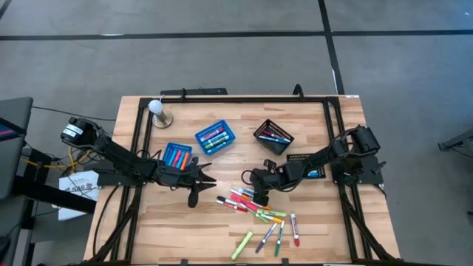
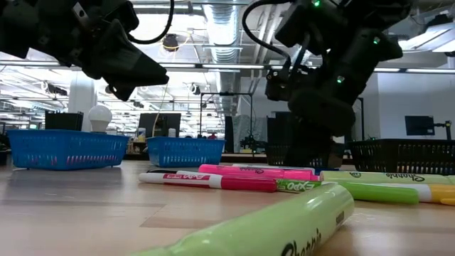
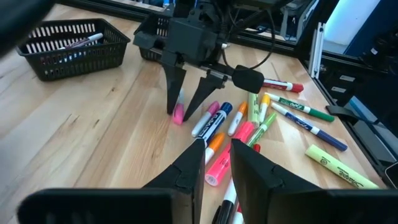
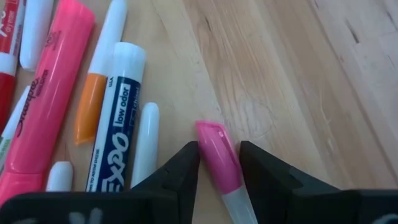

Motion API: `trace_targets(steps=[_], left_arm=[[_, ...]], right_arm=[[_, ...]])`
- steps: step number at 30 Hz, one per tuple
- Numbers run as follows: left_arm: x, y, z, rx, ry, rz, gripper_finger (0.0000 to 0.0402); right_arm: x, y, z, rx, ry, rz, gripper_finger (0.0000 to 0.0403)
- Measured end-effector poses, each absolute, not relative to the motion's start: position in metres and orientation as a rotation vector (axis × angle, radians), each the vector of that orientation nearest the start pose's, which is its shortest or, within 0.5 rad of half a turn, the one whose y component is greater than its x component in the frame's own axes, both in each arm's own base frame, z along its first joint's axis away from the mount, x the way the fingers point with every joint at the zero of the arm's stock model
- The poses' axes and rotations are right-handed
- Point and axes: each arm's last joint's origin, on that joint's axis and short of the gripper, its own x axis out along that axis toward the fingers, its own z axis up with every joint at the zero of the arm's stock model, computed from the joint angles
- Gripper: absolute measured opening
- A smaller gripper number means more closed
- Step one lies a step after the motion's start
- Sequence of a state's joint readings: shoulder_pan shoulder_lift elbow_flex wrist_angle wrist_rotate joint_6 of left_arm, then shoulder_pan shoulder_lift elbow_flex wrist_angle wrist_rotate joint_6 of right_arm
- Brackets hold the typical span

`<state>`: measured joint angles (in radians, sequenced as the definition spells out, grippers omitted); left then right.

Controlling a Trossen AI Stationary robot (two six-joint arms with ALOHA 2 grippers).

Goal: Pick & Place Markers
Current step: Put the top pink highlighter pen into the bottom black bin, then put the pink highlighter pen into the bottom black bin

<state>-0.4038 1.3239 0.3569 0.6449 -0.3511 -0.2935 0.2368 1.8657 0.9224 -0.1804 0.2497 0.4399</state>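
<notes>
Several markers (image 1: 260, 213) in pink, red, orange, green, blue and white lie loose on the wood near the table's near edge. My right gripper (image 1: 258, 193) stands at the far side of that pile, shut on a pink-capped marker (image 4: 219, 160). In the left wrist view this marker (image 3: 178, 114) shows between the right gripper's fingers. My left gripper (image 1: 198, 186) is open and hovers above the table to the left of the pile, touching nothing. Its fingers (image 3: 186, 168) point toward the pile. My right gripper pinches the pink marker between its two fingers at the pink cap (image 4: 214, 146). The fingers (image 4: 183, 167) lie across the marker and slant down from the table's right. The cap's end is at the table surface; whether it is lifted clear, I cannot tell.
Two blue baskets (image 1: 177, 155) (image 1: 215, 137) with markers inside stand left of centre. One black mesh basket (image 1: 273, 135) stands at the far centre, and another (image 1: 305, 161) sits under the right arm. A white bulb on a stand (image 1: 157, 111) is at the far left. Bare wood lies near left.
</notes>
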Motion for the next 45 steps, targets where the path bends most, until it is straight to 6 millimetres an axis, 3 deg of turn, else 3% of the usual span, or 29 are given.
trace_targets(steps=[3, 10, 13, 17, 20, 25, 30, 39, 45], left_arm=[[0.219, -0.083, 0.162, -0.173, 0.304, -0.008, 0.0072], [0.219, -0.083, 0.162, -0.172, 0.304, -0.008, 0.0072], [0.219, -0.083, 0.162, -0.172, 0.304, -0.008, 0.0072], [0.219, -0.083, 0.162, -0.173, 0.304, -0.008, 0.0072], [0.218, -0.082, 0.161, -0.173, 0.303, -0.009, 0.0072], [0.216, -0.082, 0.160, -0.173, 0.307, -0.008, 0.0072], [0.216, -0.082, 0.160, -0.174, 0.307, -0.008, 0.0072], [0.216, -0.082, 0.160, -0.174, 0.307, -0.008, 0.0072], [0.217, -0.082, 0.161, -0.176, 0.303, -0.009, 0.0072]], right_arm=[[0.324, 0.066, 0.106, 0.138, 1.061, -0.255, 0.0103], [0.325, 0.062, 0.107, 0.161, 1.065, -0.242, 0.0034], [0.324, 0.062, 0.117, 0.171, 1.066, -0.229, 0.0033], [0.313, 0.059, 0.148, 0.166, 1.090, -0.259, 0.0034], [0.296, 0.053, 0.177, 0.173, 1.116, -0.335, 0.0041], [0.251, 0.040, 0.206, 0.175, 1.261, -0.529, 0.0021], [0.219, 0.038, 0.220, 0.214, 1.351, -0.691, 0.0024], [0.202, 0.046, 0.181, 0.214, 1.331, -0.659, 0.0063], [0.199, 0.046, 0.177, 0.233, 1.324, -0.676, 0.0065]])
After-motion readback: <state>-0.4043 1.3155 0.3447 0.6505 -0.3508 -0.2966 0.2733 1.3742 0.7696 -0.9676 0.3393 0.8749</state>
